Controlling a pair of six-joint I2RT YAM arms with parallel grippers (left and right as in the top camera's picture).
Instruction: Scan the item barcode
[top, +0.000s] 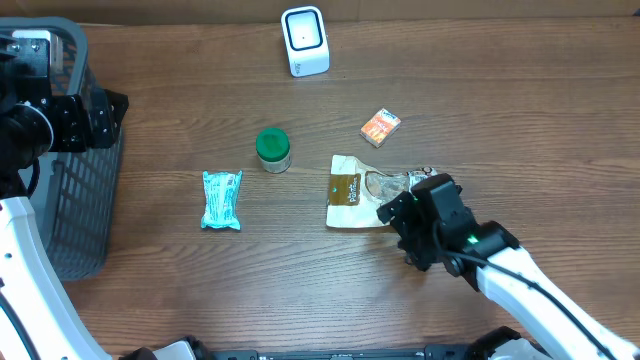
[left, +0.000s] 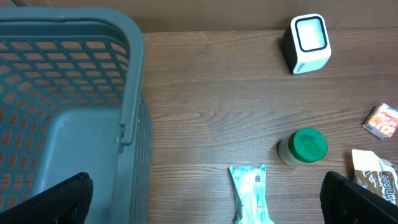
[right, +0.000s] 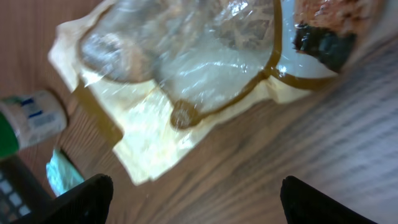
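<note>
Across the wooden table (top: 500, 90), largest first: at the left edge, a grey mesh basket (top: 60, 220). Right of the middle, toward the near edge, a cream snack bag (top: 352, 190) with a clear window, lying flat. At the middle of the far edge, a white scanner (top: 304, 40), standing upright with its window turned toward the near edge. Left of the middle, a teal packet (top: 221, 199). Between packet and bag and a little farther back, a jar (top: 272, 149) with a green lid. Beyond the bag, a small orange box (top: 380, 127).

Step in hand, judging by the pincer beside it: reaching for the bag. To do it well, come down on the bag's crumpled right end and pinch film only, not the tabletop. Lift clear before travelling, to avoid dragging across the jar or the box. Barcode's place on the bag: cannot tell. Expect to turn the bag, printed side toward the scanner's window, then hold it flat and steady close in front.

Right arm: stretched in from the near right corner, wrist low. Right pincer (right: 199, 205) spread wide, holding nothing, at the bag's right end; touching the film or just short of it, cannot tell.

Left arm: raised beside the basket at the left edge. Left pincer (left: 208, 202) spread fully, empty, looking down on the basket's rim and the tabletop.
</note>
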